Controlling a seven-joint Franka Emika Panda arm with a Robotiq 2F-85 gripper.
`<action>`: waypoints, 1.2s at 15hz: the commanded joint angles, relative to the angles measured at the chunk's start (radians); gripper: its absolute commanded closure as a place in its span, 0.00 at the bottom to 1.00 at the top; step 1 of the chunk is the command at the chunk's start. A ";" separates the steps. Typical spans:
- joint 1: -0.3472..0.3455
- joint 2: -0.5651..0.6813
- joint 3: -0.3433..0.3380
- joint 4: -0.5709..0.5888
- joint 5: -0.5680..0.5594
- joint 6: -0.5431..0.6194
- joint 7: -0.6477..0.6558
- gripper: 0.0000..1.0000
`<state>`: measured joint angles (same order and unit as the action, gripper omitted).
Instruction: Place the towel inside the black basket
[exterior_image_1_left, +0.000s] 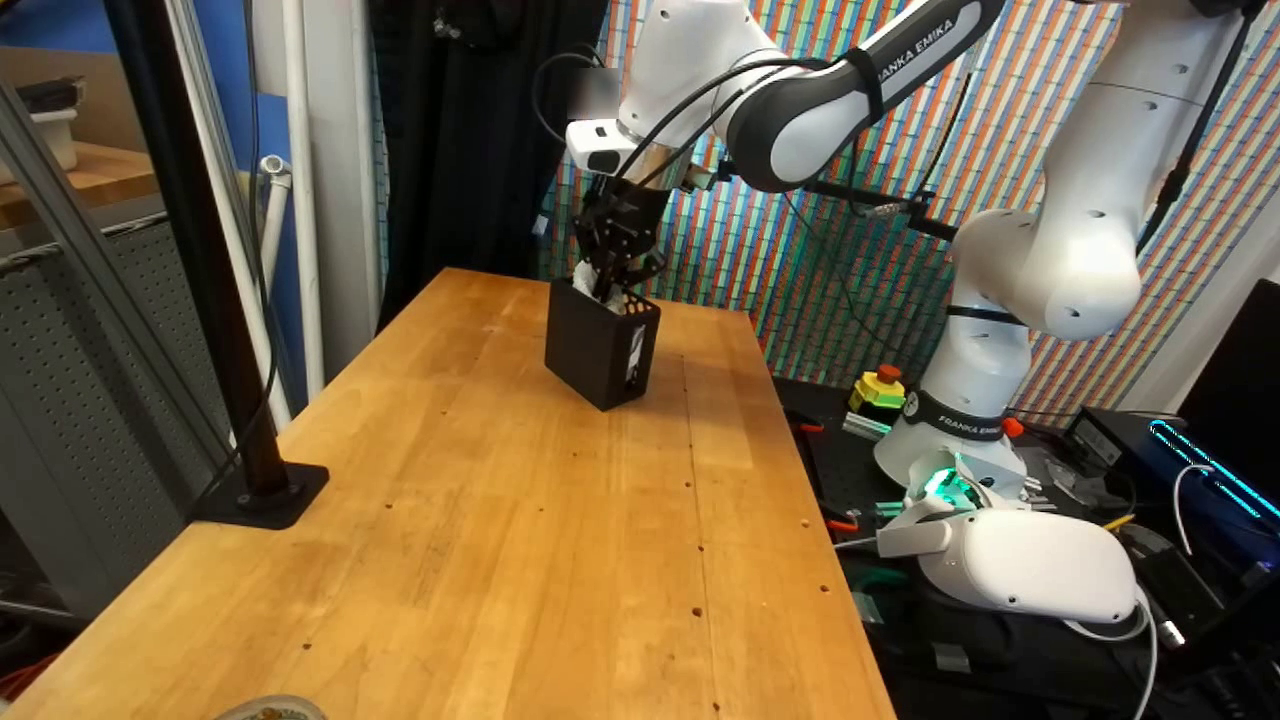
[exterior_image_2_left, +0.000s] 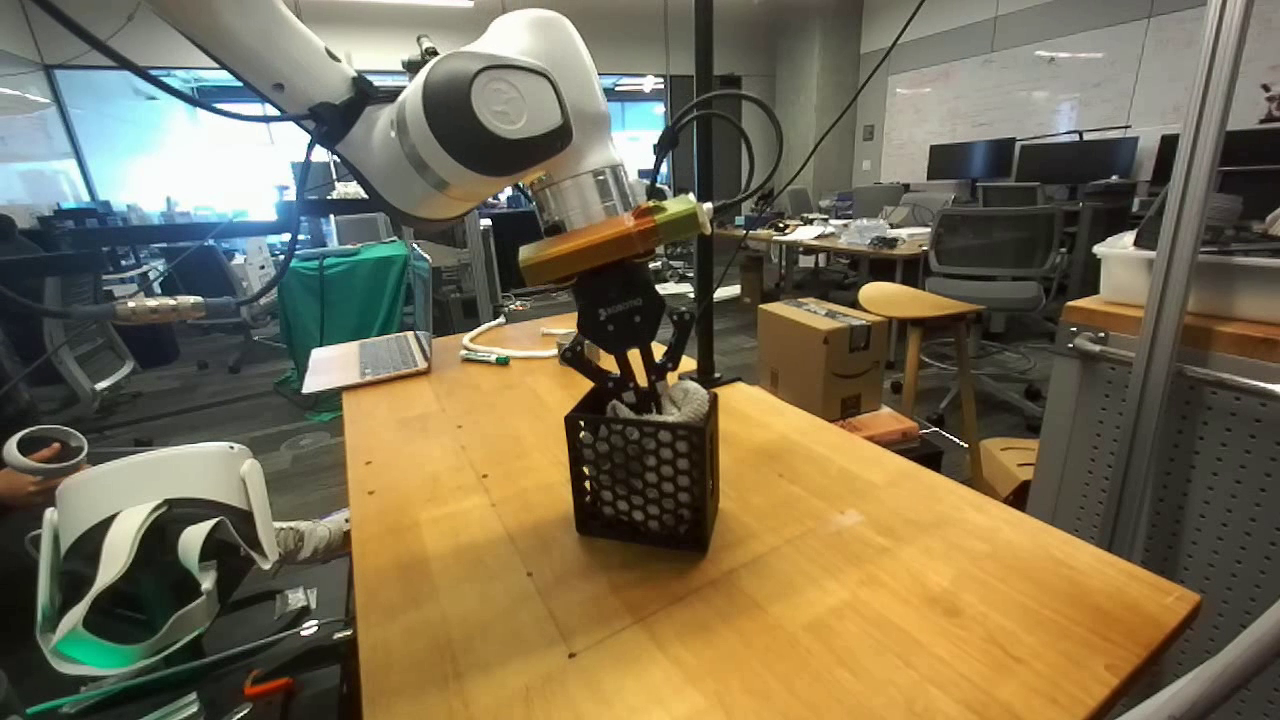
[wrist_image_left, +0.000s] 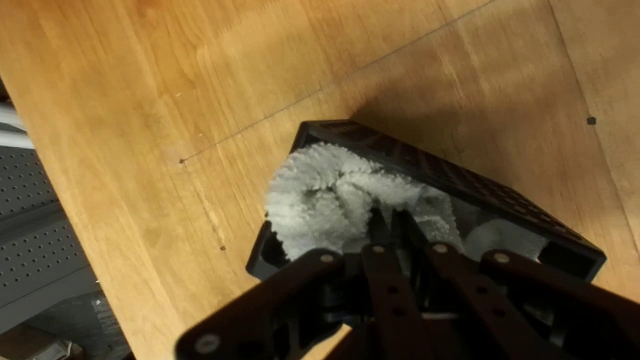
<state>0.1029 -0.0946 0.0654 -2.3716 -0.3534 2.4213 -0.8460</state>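
Observation:
The black basket (exterior_image_1_left: 592, 350) stands upright on the wooden table in both exterior views, and its dotted side wall (exterior_image_2_left: 640, 537) shows in an exterior view. Bunched inside it is the cream-white towel (wrist_image_left: 310, 200), with a fluffy fold rising to the rim at one end. My gripper (wrist_image_left: 389, 212) points down into the basket, its fingertips sunk in the cloth. The fingers stand close together, shut on a fold of the towel. In an exterior view the towel (exterior_image_2_left: 688, 400) shows beside the gripper (exterior_image_2_left: 645, 402). The towel's lower part is largely hidden by the basket walls.
A black post (exterior_image_1_left: 265, 490) rises from the table's edge. A laptop (exterior_image_2_left: 375, 360), a green marker (exterior_image_2_left: 487, 357) and a white cable lie at an end of the table. A white headset (exterior_image_1_left: 1030, 565) sits near the robot's base, off the table.

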 joint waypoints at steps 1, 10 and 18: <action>0.000 0.043 -0.004 0.025 0.069 -0.023 -0.039 0.88; -0.005 0.119 0.004 0.063 0.182 -0.053 -0.130 0.88; -0.008 0.202 0.017 0.087 0.159 0.000 -0.179 0.88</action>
<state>0.1028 0.0524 0.0680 -2.2993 -0.1906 2.3898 -1.0046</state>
